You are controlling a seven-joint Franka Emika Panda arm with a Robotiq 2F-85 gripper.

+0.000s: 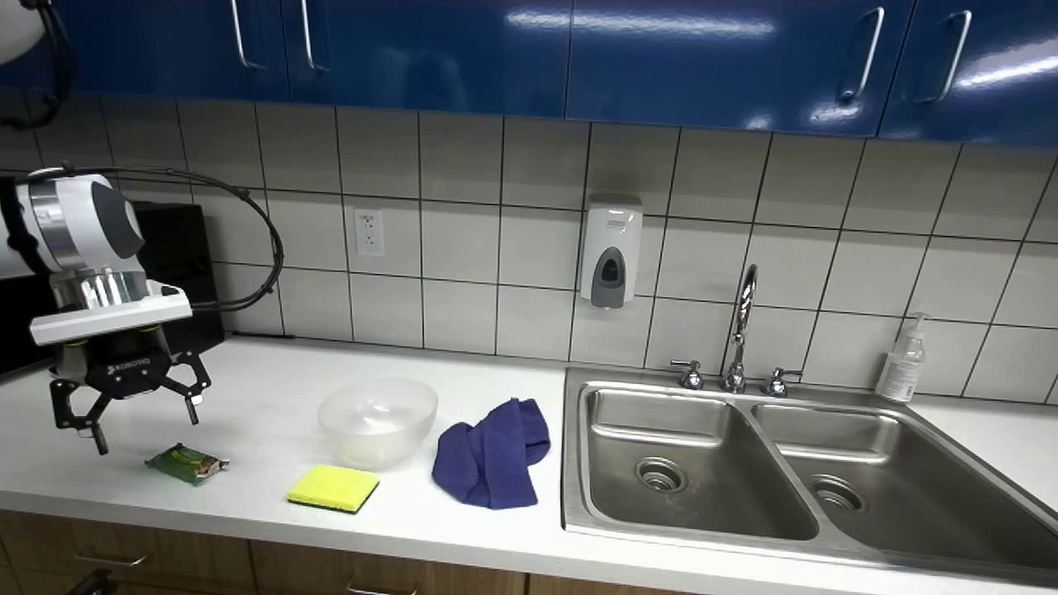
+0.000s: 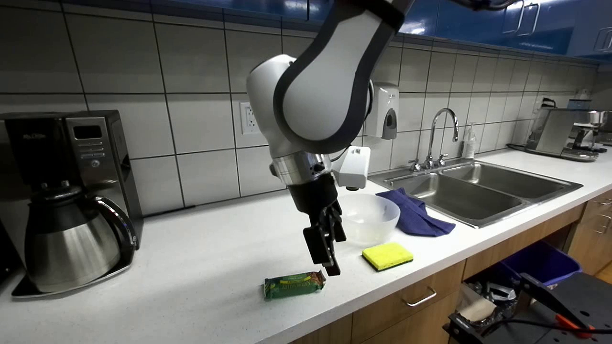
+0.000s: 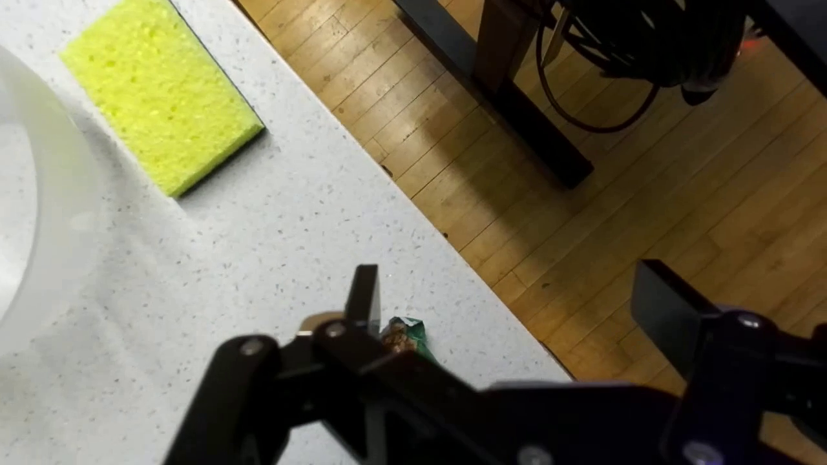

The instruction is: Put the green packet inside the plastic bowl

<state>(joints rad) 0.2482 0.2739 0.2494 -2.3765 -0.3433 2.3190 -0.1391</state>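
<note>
Find the green packet [image 1: 187,464] on the tabletop [image 1: 269,401], near left, left of the plastic bowl [image 1: 368,434]. Likely light, squashy, maybe slippery — best to pinch gently across the middle. Wide apart at the end effector [image 1: 147,428] — holding nothing.

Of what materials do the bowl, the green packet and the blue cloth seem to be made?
Bowl: probably plastic with a frosted finish; its wall looks milky and half see-through.
Green packet: likely thin plastic film or foil, slightly glossy; its surface is wrinkled and its ends look flattened.
Blue cloth: some soft textile, matte, fibre unclear; it lies in loose folds.
</note>
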